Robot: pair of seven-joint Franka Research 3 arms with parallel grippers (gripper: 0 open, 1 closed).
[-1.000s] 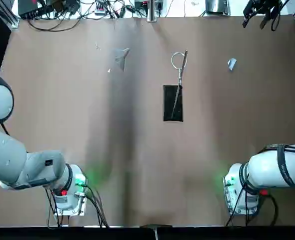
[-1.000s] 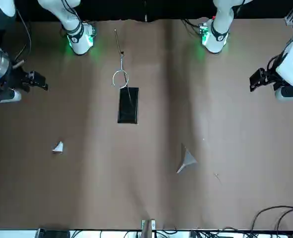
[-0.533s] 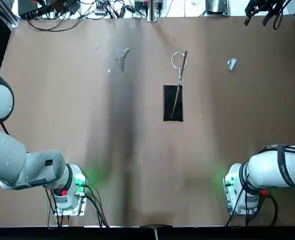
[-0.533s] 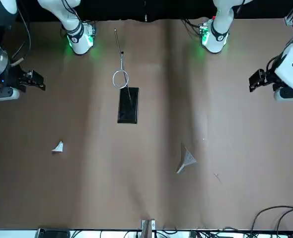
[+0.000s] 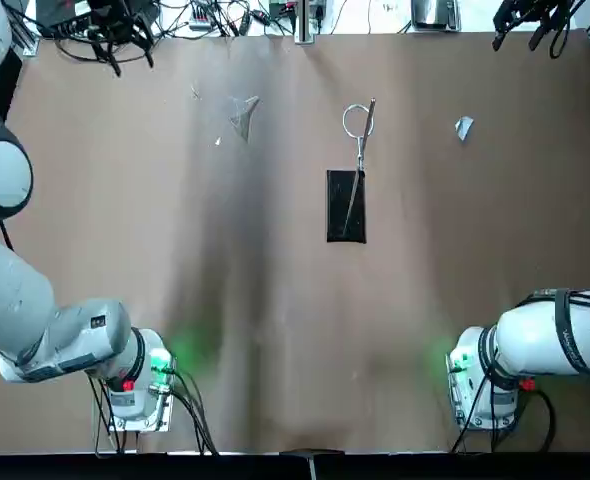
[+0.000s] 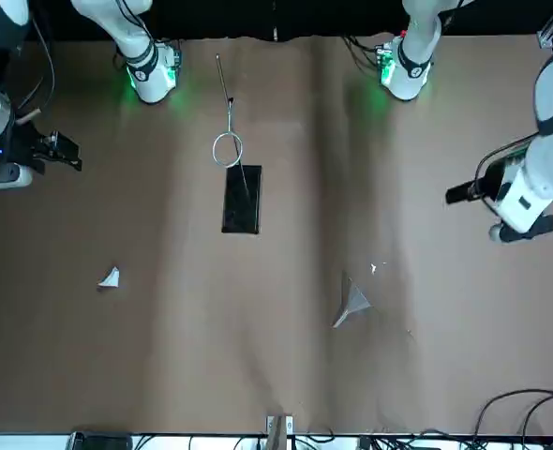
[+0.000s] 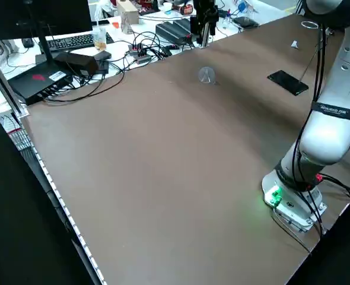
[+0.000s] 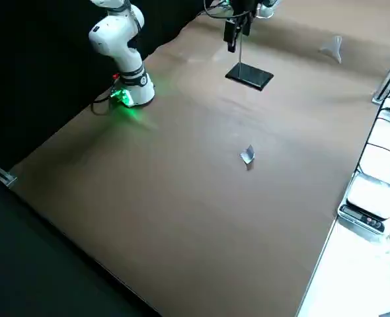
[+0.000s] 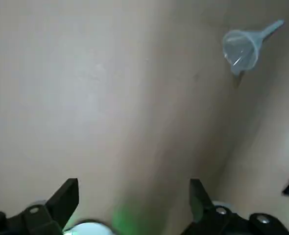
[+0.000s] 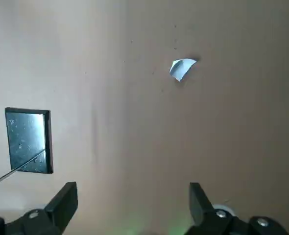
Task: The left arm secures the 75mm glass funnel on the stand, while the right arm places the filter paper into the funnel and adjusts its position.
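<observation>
The clear glass funnel lies on its side on the brown table, left of the stand; the left wrist view shows the funnel too. The stand's black base sits mid-table, its rod leaning up to the wire ring. The white filter paper lies to the stand's right, and the paper shows in the right wrist view. My left gripper hovers open, high and off to the funnel's outer side. My right gripper hangs open, high near the table's right edge, apart from the paper.
Cables, keyboards and electronics crowd the far edge beyond the table. Both arm bases glow green at the near edge. Wide bare brown table lies between the bases and the stand.
My left arm has swung inward and toward the funnel's side of the table; its gripper now shows at the top view's far left. The right gripper drifted slightly. Objects have not moved.
</observation>
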